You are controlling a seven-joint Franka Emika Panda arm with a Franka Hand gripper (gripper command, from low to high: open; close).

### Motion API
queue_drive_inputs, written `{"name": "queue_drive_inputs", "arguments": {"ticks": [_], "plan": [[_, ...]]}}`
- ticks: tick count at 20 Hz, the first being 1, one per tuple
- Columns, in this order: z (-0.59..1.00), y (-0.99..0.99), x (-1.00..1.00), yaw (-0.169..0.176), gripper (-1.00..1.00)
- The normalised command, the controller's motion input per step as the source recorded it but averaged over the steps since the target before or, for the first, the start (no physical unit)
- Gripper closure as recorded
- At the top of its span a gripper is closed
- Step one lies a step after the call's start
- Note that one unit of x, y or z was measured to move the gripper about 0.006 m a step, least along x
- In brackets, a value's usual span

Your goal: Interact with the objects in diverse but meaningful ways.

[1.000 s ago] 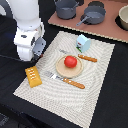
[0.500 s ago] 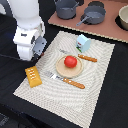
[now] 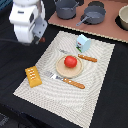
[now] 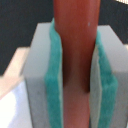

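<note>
Wrist view: the pincer [image 4: 75, 70] is clenched on the brown sausage [image 4: 75, 55], its green pads [image 4: 54, 85] pressed against both flanks of it.
Sausage axis: the long axis runs across the length of the fingers and sticks out on both sides of them, so it likely lies close to level, though its true tilt cannot be read from this close.
Exterior view: the pincer [image 3: 34, 36] sits under the white arm, above the dark surface [image 3: 15, 65] and just off the edge of the pale striped mat [image 3: 95, 75]; a bit of the sausage itself shows there just right of the pincer's fingertips.
Nearest thing: the ridged yellow-orange block [image 3: 33, 77] lies flat on the mat's corner, below the pincer and toward the camera.
Plate: the tan round plate [image 3: 68, 66] with the small red tomato [image 3: 70, 61] on it lies beyond the block, off to the exterior view's right of the pincer.
Cutlery: one orange-handled piece [image 3: 74, 83] lies just beside the plate on its near side, another [image 3: 88, 58] on its far side.
Carton: the pale blue-white carton [image 3: 83, 43] stands farther right of the pincer.
Pots: the grey pots [image 3: 94, 14] rest on the tan board, well apart from the pincer.
Turning relation: any free spot on the mat lies rightward and down from the pincer, and the sausage could probably be set down flat as it is held.
</note>
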Motion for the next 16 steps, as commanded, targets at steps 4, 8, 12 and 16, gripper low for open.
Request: {"name": "queue_drive_inputs", "arguments": {"ticks": [4, 8, 12, 16], "plan": [[0.91, 0.67, 0.09, 0.0, 1.0], [0.6, 0.67, 0.15, 0.0, 1.0], [0.45, 0.73, 0.27, 0.0, 1.0], [0.27, 0.78, 0.36, 0.0, 1.0]]}}
